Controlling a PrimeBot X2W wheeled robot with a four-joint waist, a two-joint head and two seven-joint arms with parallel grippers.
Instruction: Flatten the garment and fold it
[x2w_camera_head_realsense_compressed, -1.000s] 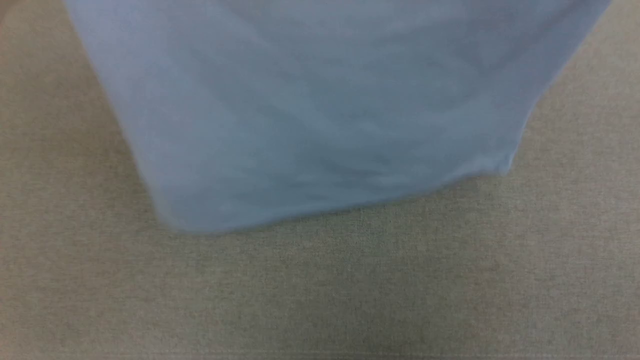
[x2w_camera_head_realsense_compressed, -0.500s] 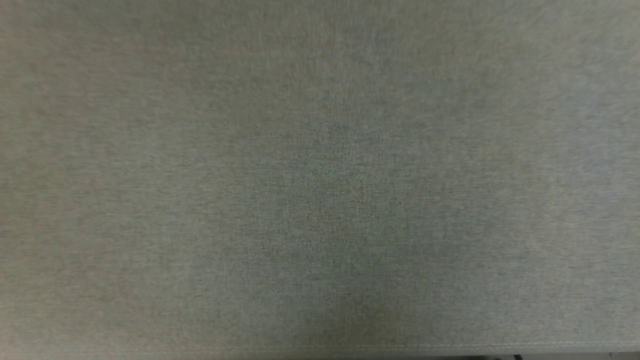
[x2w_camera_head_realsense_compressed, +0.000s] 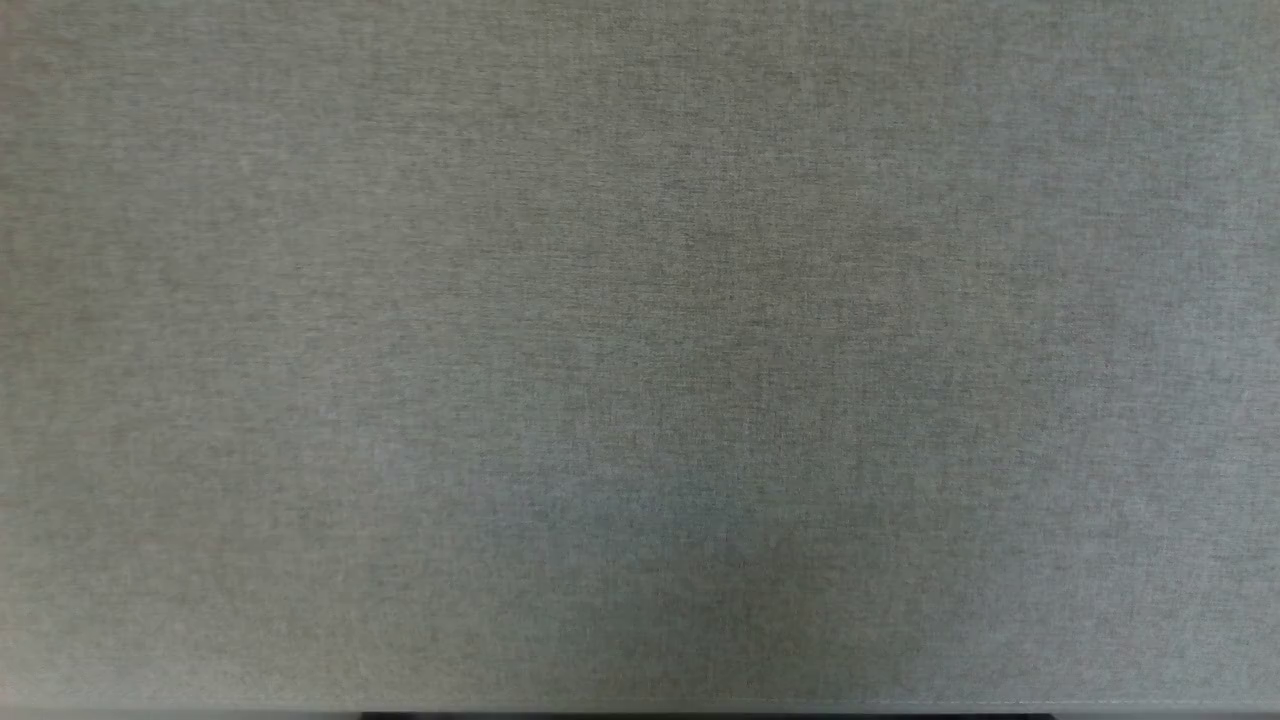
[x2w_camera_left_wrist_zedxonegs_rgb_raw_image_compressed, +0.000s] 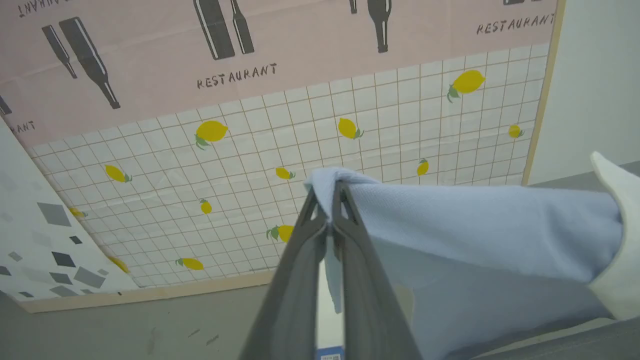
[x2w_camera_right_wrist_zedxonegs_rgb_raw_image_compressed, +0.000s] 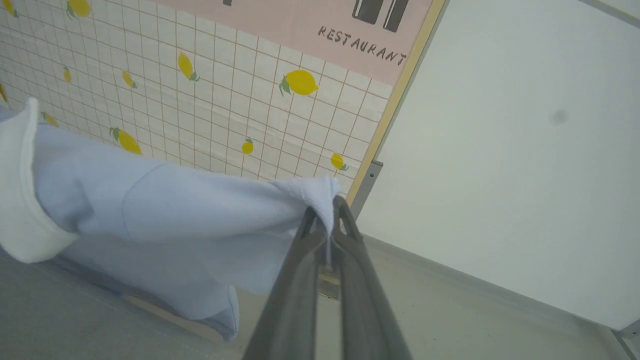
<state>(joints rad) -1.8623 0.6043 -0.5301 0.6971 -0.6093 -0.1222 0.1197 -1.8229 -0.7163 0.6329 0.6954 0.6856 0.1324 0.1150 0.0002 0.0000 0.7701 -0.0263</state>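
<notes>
Blue knit garment (x2w_camera_left_wrist_zedxonegs_rgb_raw_image_compressed: 475, 230) hangs stretched btwn both tools, up in the air in front of a lemon-print tiled wall (x2w_camera_left_wrist_zedxonegs_rgb_raw_image_compressed: 240, 160). Left tool (x2w_camera_left_wrist_zedxonegs_rgb_raw_image_compressed: 330, 199) is clamped tight on one bunched sleeve end. Right tool (x2w_camera_right_wrist_zedxonegs_rgb_raw_image_compressed: 326, 212) is pinched together on the opposite sleeve end, w/ nothing but cloth btwn its fingers. White collar (x2w_camera_right_wrist_zedxonegs_rgb_raw_image_compressed: 20, 200) sits partway along the span, and the shirt's body droops below it in the right wrist view.

Diff vs 1 s ago: the head view then had the shirt's lower body and hem, blurred, across its upper part over the tabletop. Half a sec ago and now, that view gives grey-beige woven tabletop (x2w_camera_head_realsense_compressed: 640, 350), w/ a dark strip (x2w_camera_head_realsense_compressed: 700, 715) along the bottom edge. Framing shifted a bit too, so the cam moved.
</notes>
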